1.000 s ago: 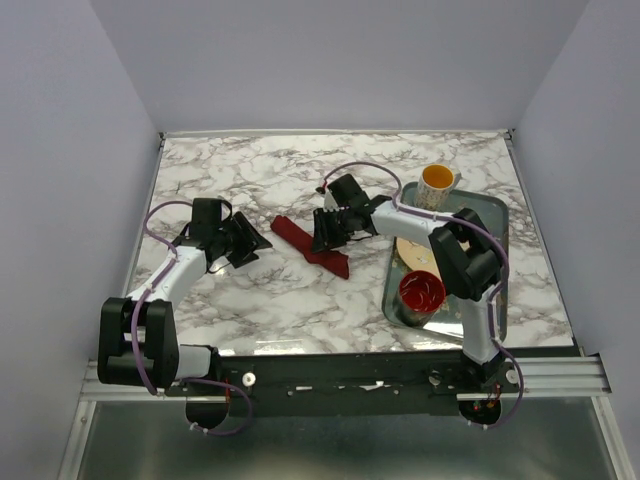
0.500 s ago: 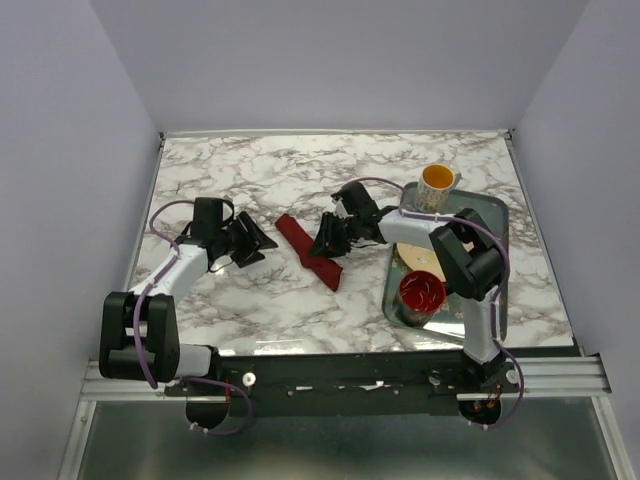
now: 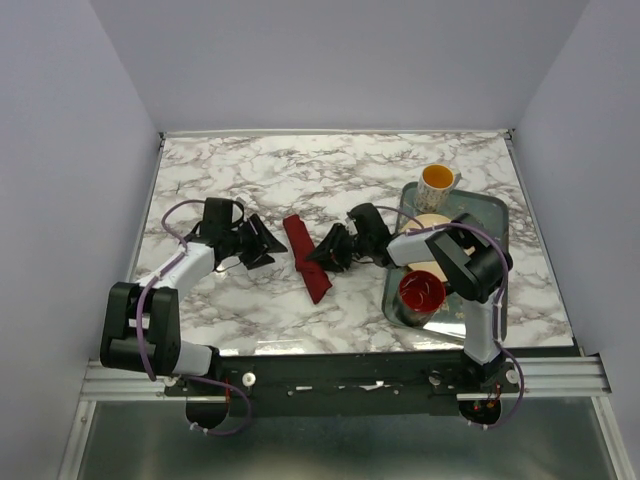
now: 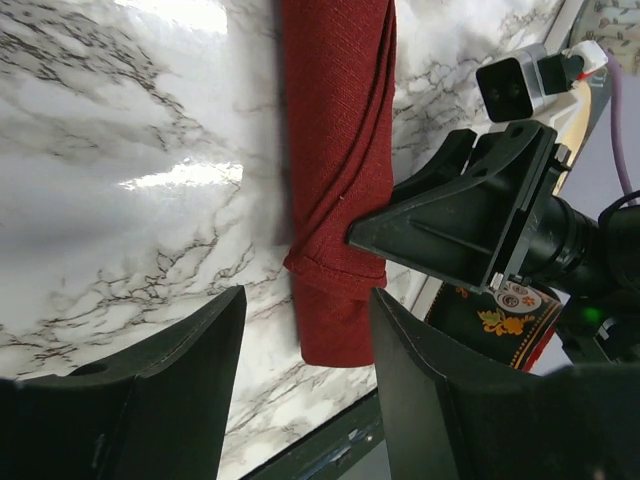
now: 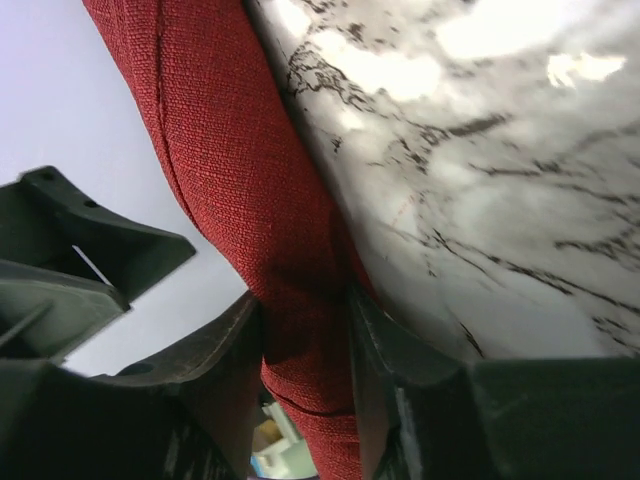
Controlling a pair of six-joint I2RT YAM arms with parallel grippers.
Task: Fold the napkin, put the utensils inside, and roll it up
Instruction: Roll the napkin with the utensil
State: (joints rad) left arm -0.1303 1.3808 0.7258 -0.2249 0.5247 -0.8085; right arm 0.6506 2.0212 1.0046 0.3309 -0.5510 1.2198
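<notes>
The napkin [image 3: 305, 258] is a dark red roll lying on the marble table, its long axis running from far to near. My right gripper [image 3: 325, 255] reaches in from the right, and its fingers press the roll [image 5: 220, 150] from both sides. My left gripper [image 3: 262, 245] stands open just left of the roll, with nothing between its fingers. In the left wrist view the roll's near end [image 4: 340, 150] lies just beyond the left gripper [image 4: 306, 297], and the right gripper [image 4: 440, 225] sits against the cloth. The utensils are hidden.
A metal tray [image 3: 500, 205] stands at the right with a mug [image 3: 437, 180] with a yellow inside, a red bowl [image 3: 422, 290] and a pale plate [image 3: 432, 222]. The table's near edge runs just below the roll's near end.
The right gripper has drawn the napkin roll nearer, turning it from a slant to almost lengthwise. The left gripper has moved right, closer to the roll.
</notes>
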